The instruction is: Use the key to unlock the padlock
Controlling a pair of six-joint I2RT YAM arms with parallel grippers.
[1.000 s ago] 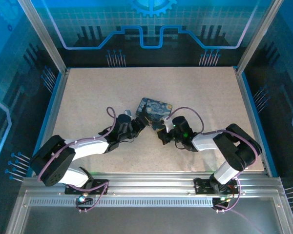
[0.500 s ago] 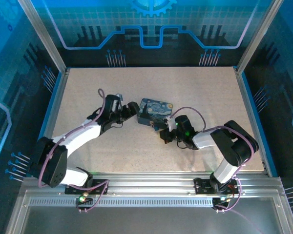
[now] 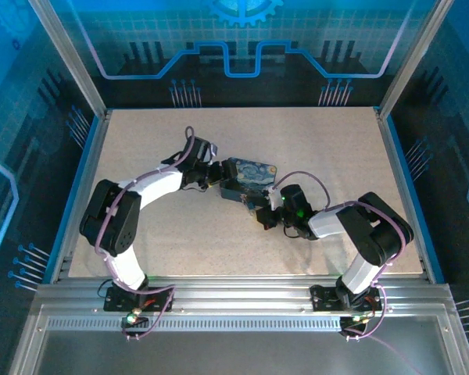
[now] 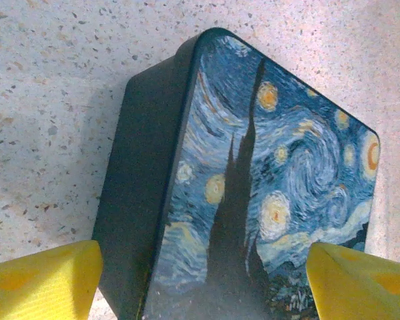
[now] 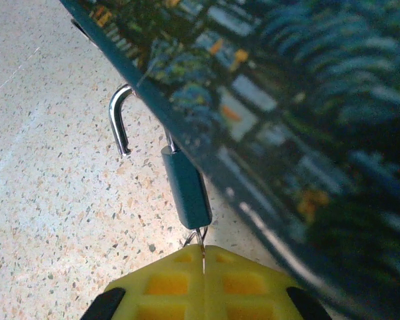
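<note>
Right hand [image 5: 202, 267], seen close from its wrist, pinches key [image 5: 201, 248] in open-shackled padlock [image 5: 185, 187].

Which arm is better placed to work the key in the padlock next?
Right. The right gripper is shut on the key, seated in the padlock's base. The left gripper is open astride the tin.

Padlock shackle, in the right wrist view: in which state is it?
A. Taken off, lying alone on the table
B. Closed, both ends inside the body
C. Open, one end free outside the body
C: the shackle of the padlock curves into a hook whose tip hangs free beside the body.
</note>
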